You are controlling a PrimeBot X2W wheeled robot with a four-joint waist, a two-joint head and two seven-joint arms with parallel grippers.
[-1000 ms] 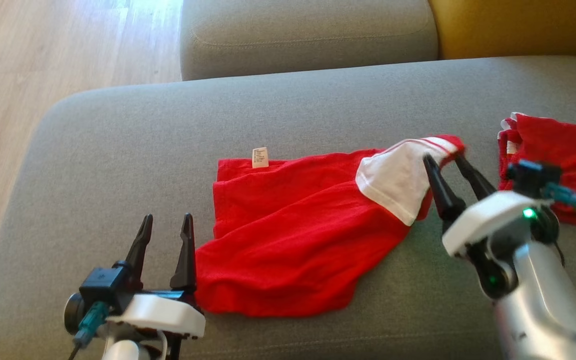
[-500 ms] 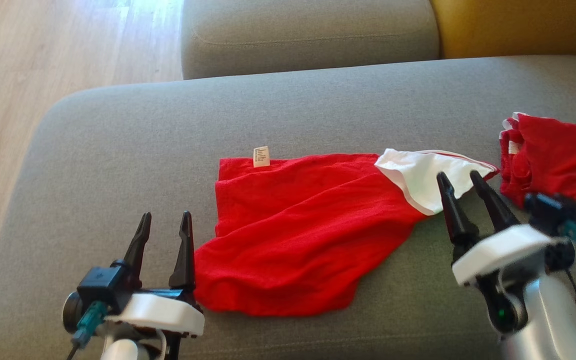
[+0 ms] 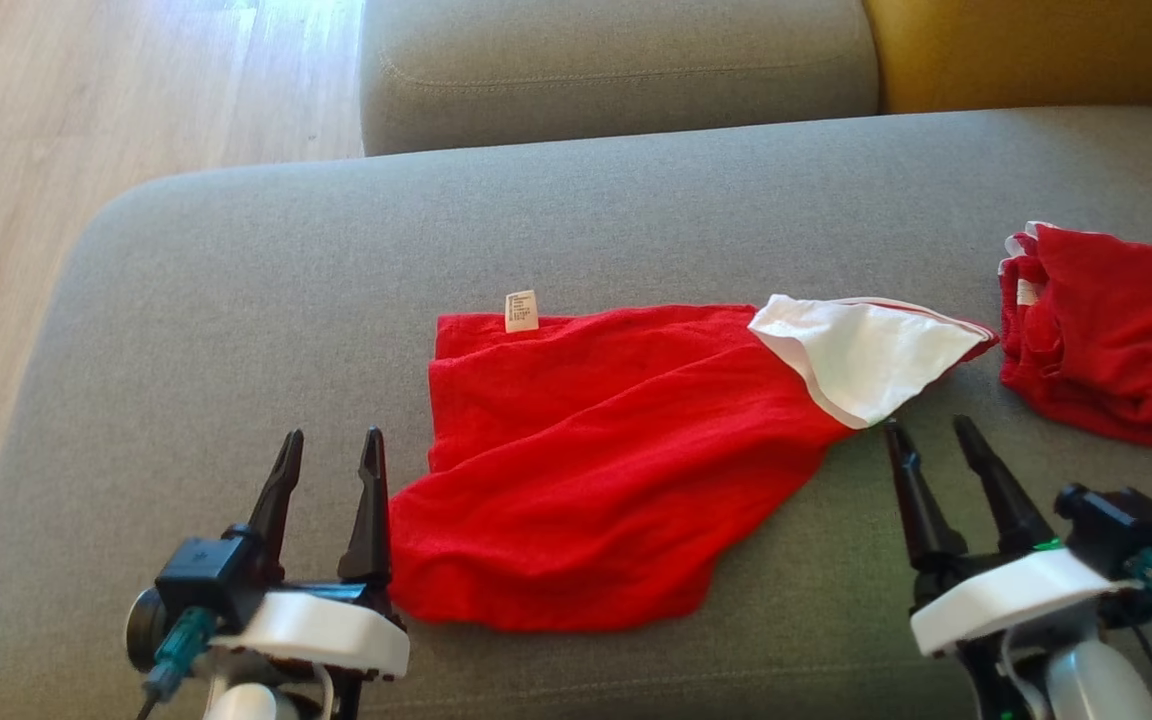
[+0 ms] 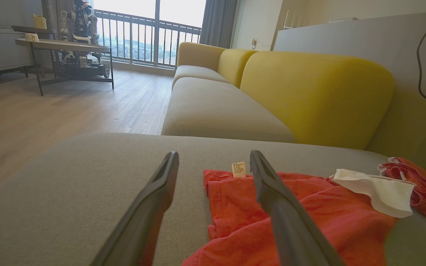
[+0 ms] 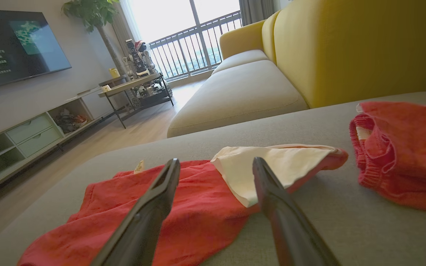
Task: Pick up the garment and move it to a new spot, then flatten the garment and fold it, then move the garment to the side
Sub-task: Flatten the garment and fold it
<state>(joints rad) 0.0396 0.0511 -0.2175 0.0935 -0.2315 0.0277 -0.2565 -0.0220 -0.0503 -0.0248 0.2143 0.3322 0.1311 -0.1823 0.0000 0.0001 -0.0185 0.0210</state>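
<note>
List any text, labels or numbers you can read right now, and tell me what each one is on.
Care tag at the far edge of the red garment: printed lines, too small to read.
TV screen on the wall, in the right wrist view: several lines of pale text, too blurred to read.
No brand, number or sign can be read anywhere else.

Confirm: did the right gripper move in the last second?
Yes. The right gripper drew back toward the robot, now below the second red garment, off the white sleeve.
</note>
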